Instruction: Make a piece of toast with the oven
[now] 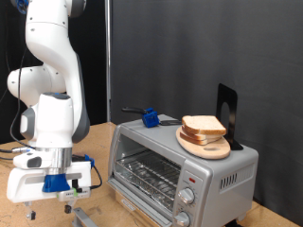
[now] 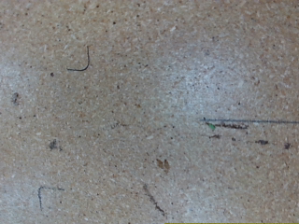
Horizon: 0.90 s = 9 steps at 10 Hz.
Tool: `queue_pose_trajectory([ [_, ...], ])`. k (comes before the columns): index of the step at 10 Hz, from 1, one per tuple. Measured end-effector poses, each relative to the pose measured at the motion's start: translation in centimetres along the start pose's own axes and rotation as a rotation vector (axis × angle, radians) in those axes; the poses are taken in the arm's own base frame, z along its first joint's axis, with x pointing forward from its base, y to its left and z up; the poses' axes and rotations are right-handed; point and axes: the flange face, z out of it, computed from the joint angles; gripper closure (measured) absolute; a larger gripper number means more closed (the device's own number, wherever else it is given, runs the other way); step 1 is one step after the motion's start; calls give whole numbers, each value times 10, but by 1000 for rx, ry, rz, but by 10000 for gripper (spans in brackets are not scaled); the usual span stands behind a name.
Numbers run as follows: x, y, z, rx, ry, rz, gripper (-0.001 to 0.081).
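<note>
Your end effector (image 1: 59, 194) hangs low over the table (image 1: 104, 203) near its left edge, holding nothing; its fingers are spread, and the wrist view shows only bare speckled tabletop. Right of it stands the oven (image 1: 180, 165), rack visible inside. The bread slices (image 1: 203, 127) lie on the round wooden board (image 1: 208, 148) on top of the oven. Expect bread to be light, soft and crushable; pinch gently at a crust edge.
</note>
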Motion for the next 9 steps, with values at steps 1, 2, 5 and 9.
queue_pose_trajectory([
  [1,3,1,-1,9,-14,-3,124],
  [2,8,3,-5,16,-32,-12,124],
  [5,21,9,-29,79,-85,-59,124],
  [9,34,37,-24,30,-100,-75,124],
])
